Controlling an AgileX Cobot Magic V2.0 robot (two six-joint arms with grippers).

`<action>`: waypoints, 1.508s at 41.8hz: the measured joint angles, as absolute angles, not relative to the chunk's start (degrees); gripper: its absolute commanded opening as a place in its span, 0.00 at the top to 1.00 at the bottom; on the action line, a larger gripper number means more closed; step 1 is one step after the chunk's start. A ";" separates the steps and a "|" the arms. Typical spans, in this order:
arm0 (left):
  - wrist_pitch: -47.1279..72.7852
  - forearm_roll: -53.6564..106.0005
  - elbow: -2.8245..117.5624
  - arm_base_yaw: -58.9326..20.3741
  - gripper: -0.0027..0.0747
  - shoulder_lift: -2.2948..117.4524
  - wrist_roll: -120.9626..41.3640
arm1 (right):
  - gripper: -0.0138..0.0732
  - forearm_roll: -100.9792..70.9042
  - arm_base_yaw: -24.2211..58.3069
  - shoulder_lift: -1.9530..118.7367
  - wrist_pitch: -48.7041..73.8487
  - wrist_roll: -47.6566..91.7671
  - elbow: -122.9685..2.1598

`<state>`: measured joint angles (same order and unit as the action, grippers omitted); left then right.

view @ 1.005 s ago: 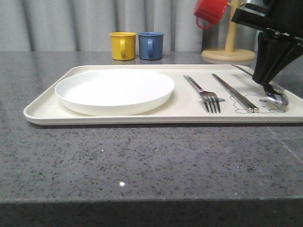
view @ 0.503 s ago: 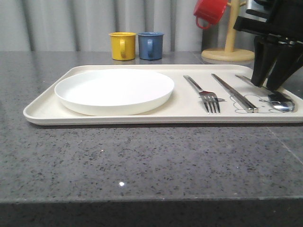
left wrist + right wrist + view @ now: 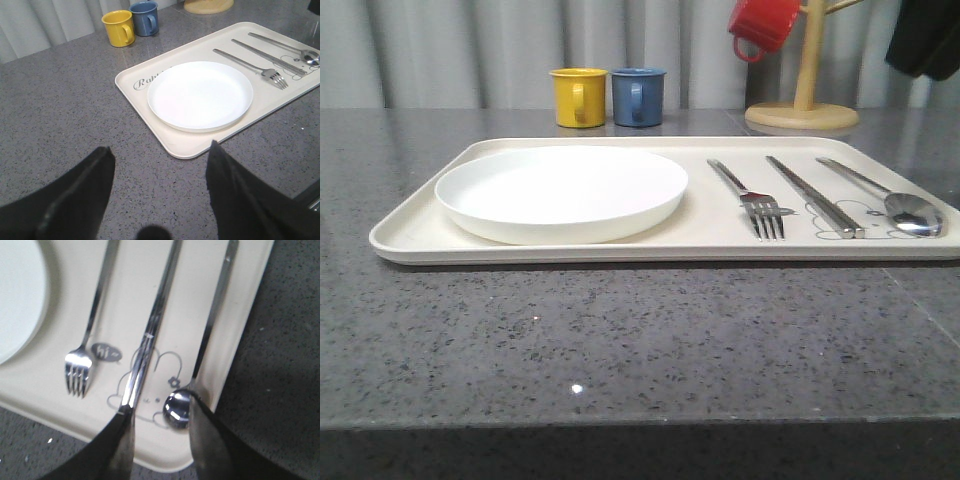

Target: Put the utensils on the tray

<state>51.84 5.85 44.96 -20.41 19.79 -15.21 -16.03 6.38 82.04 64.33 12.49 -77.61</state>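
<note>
The cream tray [image 3: 620, 250] holds three utensils side by side on its right half: a fork [image 3: 760, 200], a chopstick pair [image 3: 815, 195] and a spoon [image 3: 895, 200]. In the right wrist view my right gripper [image 3: 160, 412] hangs open above the tray's near right corner. Its fingers straddle bare tray between the chopstick ends [image 3: 150, 335] and the spoon bowl [image 3: 176, 407], gripping nothing. Part of my right arm [image 3: 928, 40] shows high at the far right. My left gripper [image 3: 161, 150] is open over the grey table, short of the tray's corner [image 3: 185, 150].
A round white plate [image 3: 560, 190] fills the tray's left half. Behind the tray stand a yellow mug [image 3: 578, 96] and a blue mug [image 3: 638, 96]. A wooden mug tree [image 3: 805, 100] with a red mug [image 3: 765, 25] stands at the back right.
My right gripper opened off the spoon and rose up and to the right. The spoon now lies flat on the tray beside the chopsticks.
</note>
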 measured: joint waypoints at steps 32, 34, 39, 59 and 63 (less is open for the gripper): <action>51.84 5.85 44.96 -20.41 0.44 19.79 -15.21 | 0.55 -10.77 7.68 35.34 68.69 9.69 -53.91; 51.84 5.85 44.96 -20.41 0.44 19.79 -15.21 | 0.55 -10.00 7.68 34.91 68.58 9.01 -53.81; 51.84 5.85 44.96 -20.41 0.44 19.79 -15.21 | 0.55 -9.51 7.68 34.65 68.06 8.72 -53.82; 51.84 5.85 44.96 -20.41 0.44 19.79 -15.21 | 0.55 -9.51 7.68 34.65 67.15 8.32 -53.82; 51.84 5.85 44.96 -20.41 0.44 19.79 -15.21 | 0.55 -9.51 7.68 34.65 67.02 8.32 -53.82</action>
